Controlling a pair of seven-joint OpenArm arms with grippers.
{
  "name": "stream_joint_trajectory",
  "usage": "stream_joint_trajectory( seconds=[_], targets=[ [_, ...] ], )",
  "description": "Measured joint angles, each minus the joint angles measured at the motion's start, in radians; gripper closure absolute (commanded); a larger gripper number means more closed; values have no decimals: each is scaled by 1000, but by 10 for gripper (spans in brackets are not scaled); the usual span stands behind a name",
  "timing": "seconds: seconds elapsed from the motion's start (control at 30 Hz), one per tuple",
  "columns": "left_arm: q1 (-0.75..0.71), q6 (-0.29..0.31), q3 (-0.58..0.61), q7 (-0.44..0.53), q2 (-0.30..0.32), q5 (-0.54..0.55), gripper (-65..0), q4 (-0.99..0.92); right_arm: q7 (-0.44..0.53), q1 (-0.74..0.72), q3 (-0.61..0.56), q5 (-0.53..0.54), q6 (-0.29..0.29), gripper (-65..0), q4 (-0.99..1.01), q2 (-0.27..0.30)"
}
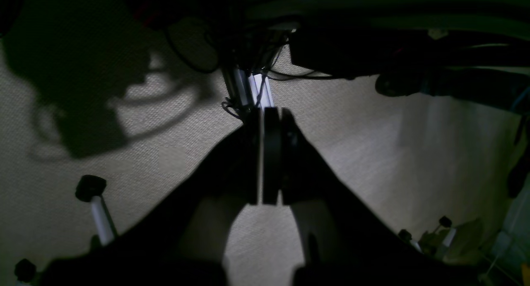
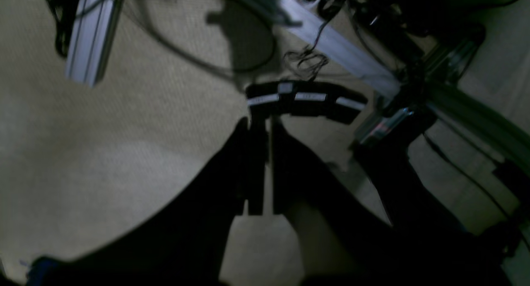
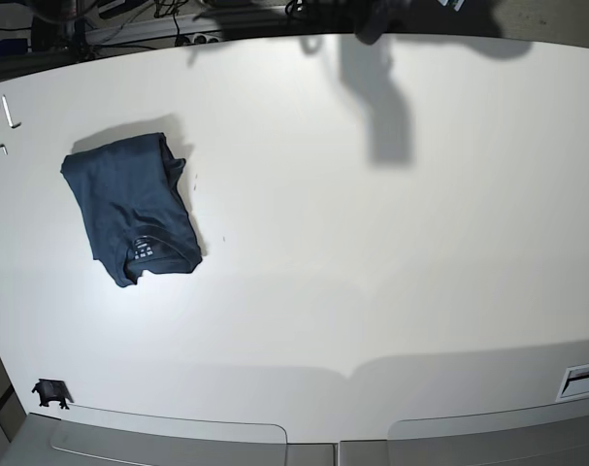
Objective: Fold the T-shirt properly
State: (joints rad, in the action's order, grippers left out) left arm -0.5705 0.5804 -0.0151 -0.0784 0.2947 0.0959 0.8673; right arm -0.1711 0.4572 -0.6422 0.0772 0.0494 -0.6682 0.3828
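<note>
The T-shirt point(image 3: 129, 199), dark navy, lies folded into a compact rectangle on the left part of the white table point(image 3: 372, 252). Its collar and neck label point(image 3: 144, 248) point toward the front edge. Neither gripper is near it. In the left wrist view my left gripper point(image 1: 272, 112) is shut and empty, hanging over beige carpet. In the blurred right wrist view my right gripper point(image 2: 268, 122) also hangs over the carpet. Its fingers are almost together and hold nothing. The T-shirt shows in neither wrist view.
Dark arm parts point(image 3: 372, 15) show at the table's far edge and cast shadows on it. Small tools point(image 3: 3, 112) lie at the far left edge, and a small black object point(image 3: 49, 391) at the front left. Aluminium frame legs point(image 2: 89, 33), cables and a power strip point(image 2: 304, 99) stand on the floor.
</note>
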Motion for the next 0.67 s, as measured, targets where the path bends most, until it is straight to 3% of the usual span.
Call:
stream_joint_trajectory(
  seconds=[0.1, 0.23, 0.33, 0.67],
  targets=[
    [0, 0, 0, 0, -25, 0, 0, 0, -4, -1, -32, 112, 1, -18, 0, -3],
    [1, 0, 0, 0, -50, 0, 0, 0, -56, -25, -33, 275, 95, -18, 0, -14],
    [9, 0, 0, 0, -57, 0, 0, -2, -107, -55, -33, 356, 113, -18, 0, -22],
    [16, 0, -1, -3, -56, 0, 0, -2, -114, -61, -33, 373, 116, -18, -1, -63]
  ],
)
